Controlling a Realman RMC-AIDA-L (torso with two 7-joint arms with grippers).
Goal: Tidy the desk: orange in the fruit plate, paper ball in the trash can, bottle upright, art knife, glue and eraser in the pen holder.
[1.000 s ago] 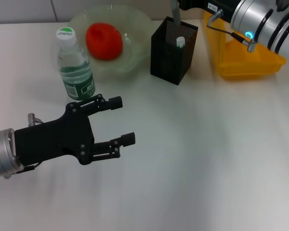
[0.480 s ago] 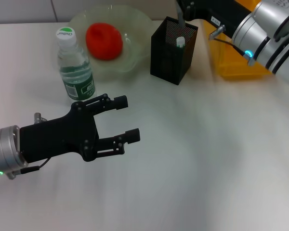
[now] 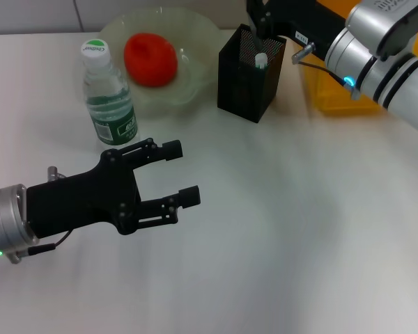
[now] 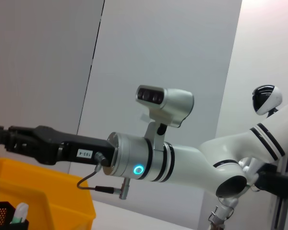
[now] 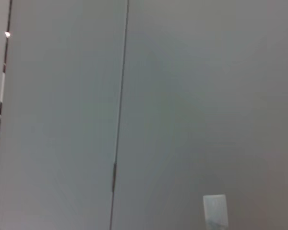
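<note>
Orange (image 3: 151, 58) sits in glass fruit plate (image 3: 199, 43) at tabletop's far edge. Water bottle (image 3: 109, 94) upright just beside the plate. Black mesh pen holder (image 3: 249, 73) near far edge, white-capped glue (image 3: 260, 60) inside. Right gripper (image 3: 259, 21) above the holder; fingers nearly closed on something. Left gripper (image 3: 180, 174) spread wide, empty, over near-left tabletop. Yellow trash can (image 3: 336, 96) at far right.
</note>
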